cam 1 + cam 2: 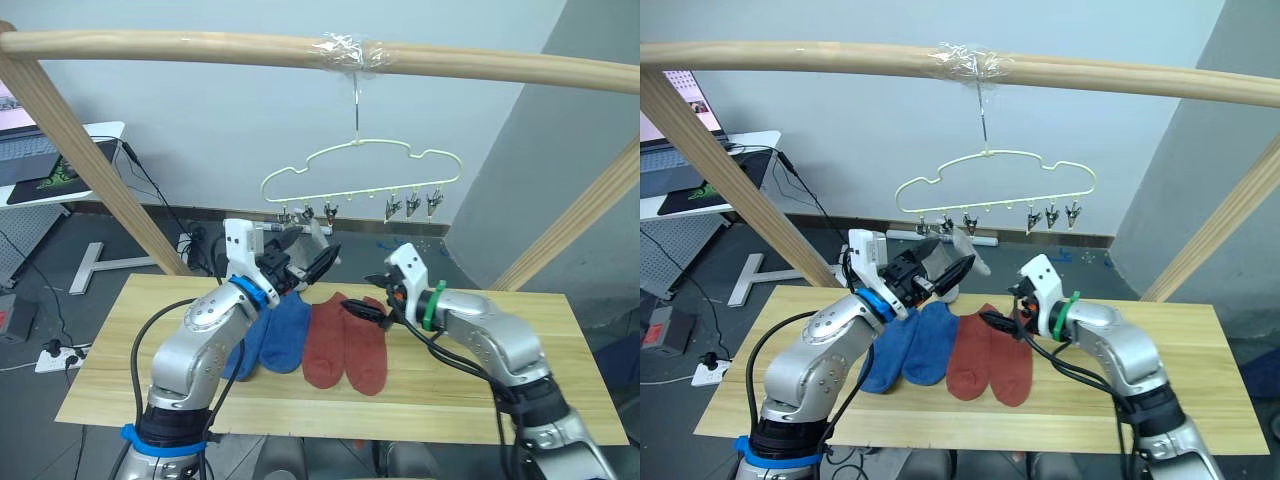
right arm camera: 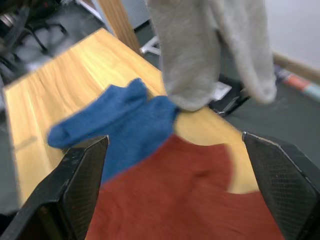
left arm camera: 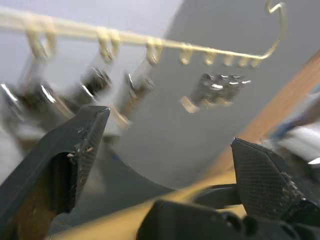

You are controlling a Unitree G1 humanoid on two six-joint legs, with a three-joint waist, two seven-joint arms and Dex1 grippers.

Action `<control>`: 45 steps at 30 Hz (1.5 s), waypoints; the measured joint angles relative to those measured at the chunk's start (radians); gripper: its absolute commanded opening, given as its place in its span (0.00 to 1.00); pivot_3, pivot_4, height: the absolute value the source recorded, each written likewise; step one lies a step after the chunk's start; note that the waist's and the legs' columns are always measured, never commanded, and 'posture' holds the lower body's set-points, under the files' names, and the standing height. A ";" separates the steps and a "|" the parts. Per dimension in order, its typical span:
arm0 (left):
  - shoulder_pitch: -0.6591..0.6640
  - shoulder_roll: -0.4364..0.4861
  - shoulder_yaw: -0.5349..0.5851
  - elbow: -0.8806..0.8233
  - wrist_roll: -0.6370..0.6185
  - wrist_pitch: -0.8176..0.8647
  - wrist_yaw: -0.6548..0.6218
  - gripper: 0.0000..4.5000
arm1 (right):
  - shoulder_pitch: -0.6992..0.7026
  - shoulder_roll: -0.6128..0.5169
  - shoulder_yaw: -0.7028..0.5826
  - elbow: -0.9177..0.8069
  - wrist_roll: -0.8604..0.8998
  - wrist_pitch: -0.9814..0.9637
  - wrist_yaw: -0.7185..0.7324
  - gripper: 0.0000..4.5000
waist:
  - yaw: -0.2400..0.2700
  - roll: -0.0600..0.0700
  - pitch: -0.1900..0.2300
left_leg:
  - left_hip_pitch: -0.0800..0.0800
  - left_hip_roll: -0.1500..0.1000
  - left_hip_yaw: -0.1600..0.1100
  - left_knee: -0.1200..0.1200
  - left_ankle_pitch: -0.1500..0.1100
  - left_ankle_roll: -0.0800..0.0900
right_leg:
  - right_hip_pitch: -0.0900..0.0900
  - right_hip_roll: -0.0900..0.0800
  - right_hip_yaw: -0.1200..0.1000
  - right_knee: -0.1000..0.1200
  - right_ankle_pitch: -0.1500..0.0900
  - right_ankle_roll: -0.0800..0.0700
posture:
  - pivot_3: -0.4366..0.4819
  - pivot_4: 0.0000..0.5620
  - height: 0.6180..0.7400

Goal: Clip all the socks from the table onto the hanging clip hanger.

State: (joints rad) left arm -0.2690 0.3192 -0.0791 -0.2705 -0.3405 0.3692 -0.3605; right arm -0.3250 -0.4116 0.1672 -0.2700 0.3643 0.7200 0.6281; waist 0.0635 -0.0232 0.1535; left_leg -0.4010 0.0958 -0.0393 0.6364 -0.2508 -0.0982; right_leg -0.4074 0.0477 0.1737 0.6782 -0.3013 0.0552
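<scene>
Up top, the hanger [image 1: 360, 168] hangs by its hook from the taped wooden bar [image 1: 200, 45], its row of clips [image 1: 410, 205] dangling along the lower wire. Two grey socks [image 2: 210, 50] hang from the left-side clips, drooping just above the table's [image 1: 560, 400] far edge. The left gripper [image 1: 305, 262] is raised off the table right at those clips, fingers [image 3: 75, 145] spread wide with nothing between them; the wrist view looks straight along the clip row. Down on the wood, two blue socks [image 1: 280, 335] lie side by side, and touching their right, two red socks [image 1: 350, 345], toes toward the near edge. The right gripper [image 1: 372, 305] hovers low over the upper end of the red pair, jaws wide apart too, empty, with the red fabric directly beneath it in its wrist view.
</scene>
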 measured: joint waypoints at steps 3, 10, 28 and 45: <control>-0.013 -0.050 -0.031 0.078 0.085 -0.091 0.021 0.73 | 0.021 -0.046 -0.055 -0.110 0.014 -0.028 0.013 1.00 | -0.001 0.000 0.000 | 0.000 0.000 0.001 0.000 0.000 0.000 | 0.000 0.000 0.000 0.000 0.000 0.000 | 0.63 0.22 1.00; -0.042 -0.134 -0.080 0.125 0.161 -0.168 0.024 0.59 | 0.030 -0.072 -0.131 -0.282 0.123 0.029 0.018 1.00 | -0.013 0.000 0.000 | 0.000 0.000 0.000 0.001 0.000 0.000 | 0.000 0.000 0.001 0.001 0.000 0.000 | 0.60 0.20 1.00; -0.041 -0.185 -0.034 0.199 0.215 -0.197 0.066 0.59 | -0.064 -0.066 -0.153 -0.342 0.239 0.093 -0.061 1.00 | -0.022 0.000 -0.001 | 0.000 0.000 0.000 0.007 0.000 0.000 | 0.002 0.000 0.001 0.003 0.001 0.001 | 0.57 0.20 1.00; -0.128 -0.244 -0.033 0.306 0.279 -0.265 0.130 0.59 | -0.092 -0.083 -0.167 -0.329 0.246 0.090 -0.093 1.00 | -0.034 0.000 -0.001 | 0.000 0.000 0.000 0.007 0.000 0.000 | 0.002 0.000 0.001 0.003 0.001 0.001 | 0.55 0.21 1.00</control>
State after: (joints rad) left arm -0.3967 0.0753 -0.1118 0.0352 -0.0620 0.1039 -0.2304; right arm -0.4167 -0.4941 0.0003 -0.5992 0.6100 0.8101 0.5353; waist 0.0291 -0.0235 0.1527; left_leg -0.4010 0.0958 -0.0393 0.6436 -0.2508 -0.0978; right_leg -0.4050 0.0481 0.1746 0.6816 -0.3004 0.0563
